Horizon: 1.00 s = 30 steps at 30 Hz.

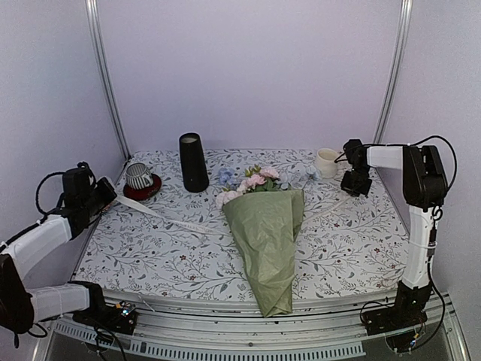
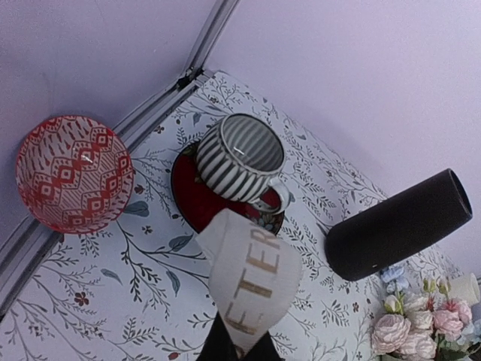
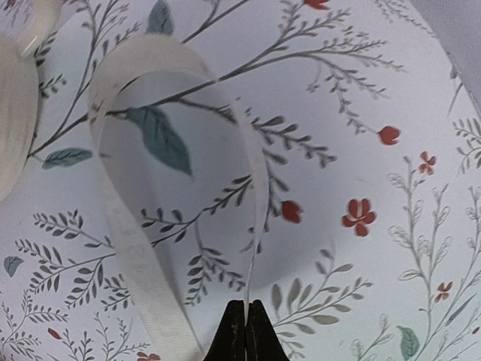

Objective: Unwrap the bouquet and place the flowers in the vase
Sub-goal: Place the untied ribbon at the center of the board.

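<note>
**Bouquet** (image 1: 264, 241): sage-green paper cone lying flat mid-table, between the two arms and about level with neither gripper. Its long axis runs near to far. The pointed foot is toward the arm bases, and the flowers (image 1: 252, 182) are at the far end.

**Vase** (image 1: 193, 162): upright black cylinder, far-left of the blooms, apart from them and nearer the left arm.

**Cream ribbon** (image 1: 169, 216): runs crosswise to the bouquet's axis and meets the paper on both flanks. None shows across the front of the paper, so I cannot tell whether it passes beneath or is loose.

**Left gripper** (image 1: 111, 195): well left of the bouquet, pinched on the lettered ribbon end.

**Right gripper** (image 3: 246, 322): well right, by the cream mug (image 1: 327, 162), with its jaws pressed together on the other end of the ribbon, seen edge-on.

**Judgement:** drawing the ends outward, away from the cone, would free the wrap.
</note>
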Tool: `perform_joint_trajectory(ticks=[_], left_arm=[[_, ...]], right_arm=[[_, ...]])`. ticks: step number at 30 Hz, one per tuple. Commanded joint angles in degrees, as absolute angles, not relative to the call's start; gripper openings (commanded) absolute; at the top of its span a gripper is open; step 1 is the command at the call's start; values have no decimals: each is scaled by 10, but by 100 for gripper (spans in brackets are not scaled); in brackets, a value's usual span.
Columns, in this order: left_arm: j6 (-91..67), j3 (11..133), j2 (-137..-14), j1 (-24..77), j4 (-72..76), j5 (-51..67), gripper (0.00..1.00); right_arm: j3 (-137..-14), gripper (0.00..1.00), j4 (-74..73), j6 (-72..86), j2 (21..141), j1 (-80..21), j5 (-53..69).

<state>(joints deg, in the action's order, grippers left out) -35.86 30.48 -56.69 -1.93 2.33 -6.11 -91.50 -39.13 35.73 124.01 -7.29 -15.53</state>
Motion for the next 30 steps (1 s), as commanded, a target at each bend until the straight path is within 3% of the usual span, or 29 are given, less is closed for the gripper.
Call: perform_joint_trajectory(ticks=[1,8,16,20,24,28,30], left_arm=[[-363,288,-573,-25,49,-20,0],[-390,237,-578,-25,80,14,0],[-438,181,-548,-25,76,-47,0],[-454,170,-521,-25,56,-94,16],[-467,161,-475,-25,33,-137,26],[-480,158,-419,-25,5,-185,79],[-482,164,-400,-25,-13,-207,97]], right_arm=[[-895,2,-395,362,1180,-37,-164],[-795,2,-371,385,1108,-31,-172],[-737,5,-388,448,1050,-27,-260],[-719,12,-388,473,1030,-26,-270],[-667,32,-329,445,988,-26,-240],[-634,44,-301,424,948,-27,-234],[-627,48,-298,414,931,-26,-235]])
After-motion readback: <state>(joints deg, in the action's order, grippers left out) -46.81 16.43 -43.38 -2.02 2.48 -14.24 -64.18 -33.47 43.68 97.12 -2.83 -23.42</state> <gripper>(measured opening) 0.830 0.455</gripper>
